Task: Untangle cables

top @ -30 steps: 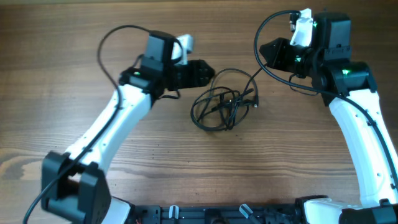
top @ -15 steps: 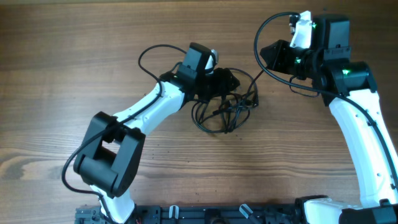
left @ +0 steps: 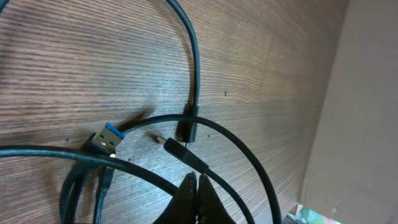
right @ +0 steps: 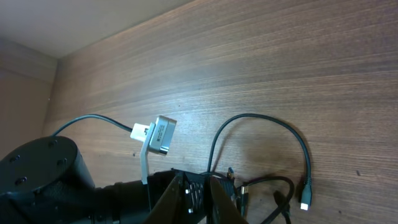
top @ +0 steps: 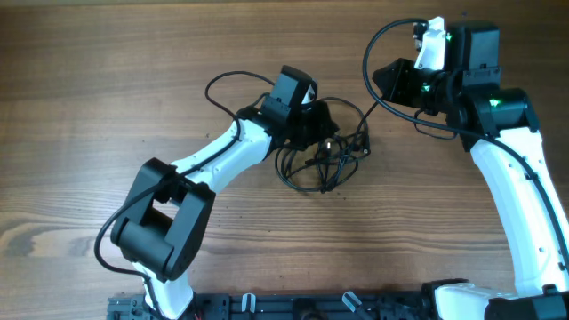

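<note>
The cables [top: 318, 160] lie as a loose black tangle at the table's middle. My left gripper [top: 329, 132] reaches into the tangle's upper edge and is shut. In the left wrist view its fingertips [left: 198, 182] press together, and one cable [left: 186, 157] runs right across their tips. I cannot tell if that cable is pinched. A blue-tipped USB plug [left: 106, 138] and a small black plug [left: 185, 132] lie close by. My right gripper [top: 384, 76] hangs raised at the upper right, away from the tangle. Its fingers [right: 176, 198] are almost together, with a cable between them.
A cable loop [right: 261, 118] with a white-tipped plug [right: 305, 204] curls right of the tangle. The left arm's own thick wire [top: 222, 84] arcs over the wood behind it. A pale wall [left: 367, 112] borders the table's far edge.
The left arm swung right from beside the tangle onto its upper edge. Its gripper went from open to shut. The right arm has not moved.
</note>
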